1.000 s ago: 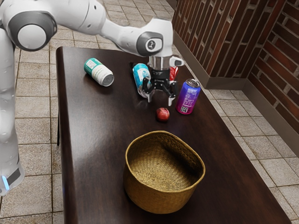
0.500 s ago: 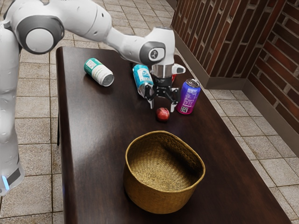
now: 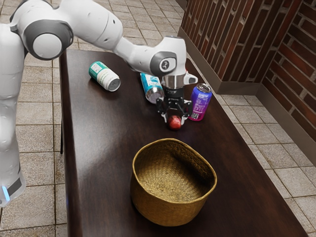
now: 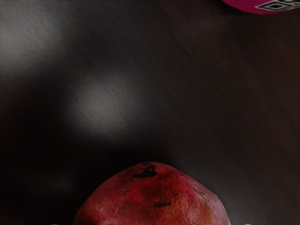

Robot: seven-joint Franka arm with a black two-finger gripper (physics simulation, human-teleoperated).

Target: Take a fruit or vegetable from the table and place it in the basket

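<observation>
The gripper (image 3: 175,120) has come down and toward the exterior view's right since the earlier frame, and its 2 fingers stand closer together. The red fruit (image 3: 175,123) has shifted slightly the same way. The jaws are clenched on the fruit from 2 sides, low over the table (image 3: 108,148); whether it touches the wood I cannot tell. The arm (image 3: 98,29) reaches in from the exterior view's upper left, its hand pointing down. The woven basket (image 3: 173,212) stands well apart from the fruit. Beside the gripper stands 1 upright blue and magenta can (image 3: 200,102); 2 more lie tipped, 1 teal (image 3: 150,87) and 1 green and white (image 3: 104,76). Around the dark table are pale floor tiles (image 3: 37,148) and brick walls (image 3: 232,44).
</observation>
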